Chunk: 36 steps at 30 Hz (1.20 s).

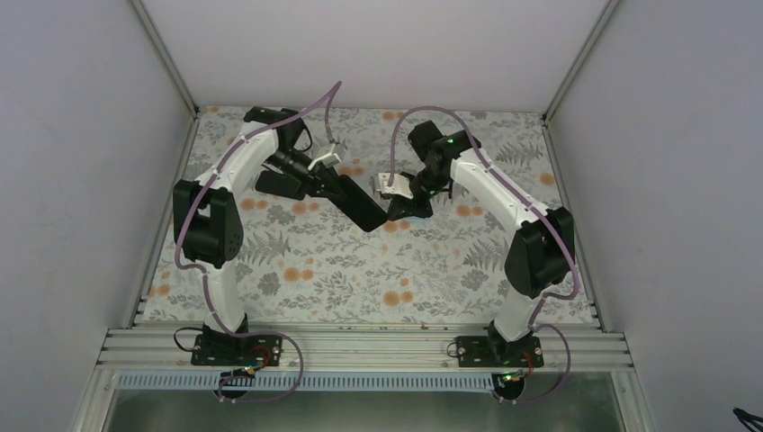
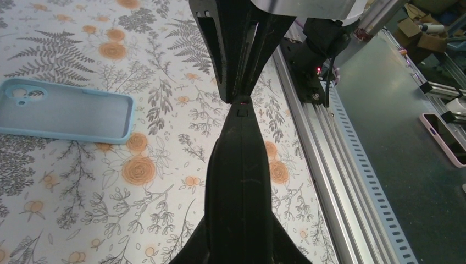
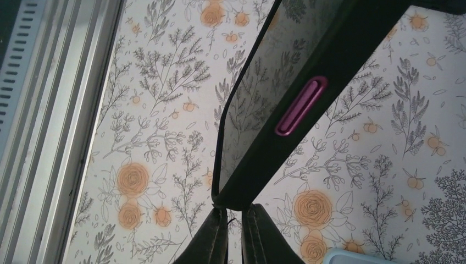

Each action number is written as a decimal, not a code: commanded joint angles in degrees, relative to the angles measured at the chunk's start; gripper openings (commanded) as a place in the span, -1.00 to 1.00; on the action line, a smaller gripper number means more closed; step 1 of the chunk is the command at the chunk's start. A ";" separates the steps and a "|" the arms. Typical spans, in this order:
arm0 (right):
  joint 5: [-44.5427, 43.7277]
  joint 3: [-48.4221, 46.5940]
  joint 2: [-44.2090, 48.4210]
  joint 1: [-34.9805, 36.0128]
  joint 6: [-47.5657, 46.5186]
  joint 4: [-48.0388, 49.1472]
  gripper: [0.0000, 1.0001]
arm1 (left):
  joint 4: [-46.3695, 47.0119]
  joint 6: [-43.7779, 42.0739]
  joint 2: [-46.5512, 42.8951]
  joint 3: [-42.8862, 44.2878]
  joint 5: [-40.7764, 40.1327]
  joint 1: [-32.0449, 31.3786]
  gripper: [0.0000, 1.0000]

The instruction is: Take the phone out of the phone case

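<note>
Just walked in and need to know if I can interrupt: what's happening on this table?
The left claw and the right claw each pinch an end of the black phone, holding it between them above the floral table. The light blue phone case lies empty on the table, apart from them. The phone is still in its own black case.

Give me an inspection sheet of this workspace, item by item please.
surface: floral-print table cover, flat.
job's things: slim black glossy-screened phone in its black case, held between both arms.
clutter: light blue soft phone case lying empty on the cover; flat black slab beside left arm, unidentified.
grippers: left fingers and right fingers each shut on a phone end.
cables: mauve cables along both arms.
surroundings: white walls, aluminium rail.
</note>
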<state>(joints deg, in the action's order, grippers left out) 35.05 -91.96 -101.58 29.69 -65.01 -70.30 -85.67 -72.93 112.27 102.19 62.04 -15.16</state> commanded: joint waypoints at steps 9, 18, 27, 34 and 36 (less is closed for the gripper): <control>14.18 -3.50 -3.07 -3.34 -0.81 -3.61 -0.94 | 7.71 -2.39 -6.33 -2.55 5.50 -1.13 -0.95; 18.88 -2.18 0.82 -5.95 1.32 -3.44 -0.31 | 7.74 -1.10 -5.03 -0.32 3.89 -0.56 -0.95; 22.13 -0.53 0.53 -5.96 2.75 -3.35 -0.08 | 7.80 0.24 -4.53 1.42 4.34 -0.55 -0.95; 22.52 -1.38 1.34 -8.25 8.55 3.43 0.04 | 7.83 0.06 -5.82 0.07 4.12 -0.53 -0.95; 21.89 -1.15 2.92 -8.94 10.81 5.59 0.06 | 7.78 0.26 -5.99 -0.07 3.61 -0.54 -0.95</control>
<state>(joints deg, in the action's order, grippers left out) 54.78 -92.64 -101.14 22.44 -59.27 -70.24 -78.41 -71.92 108.05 101.69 61.36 -15.70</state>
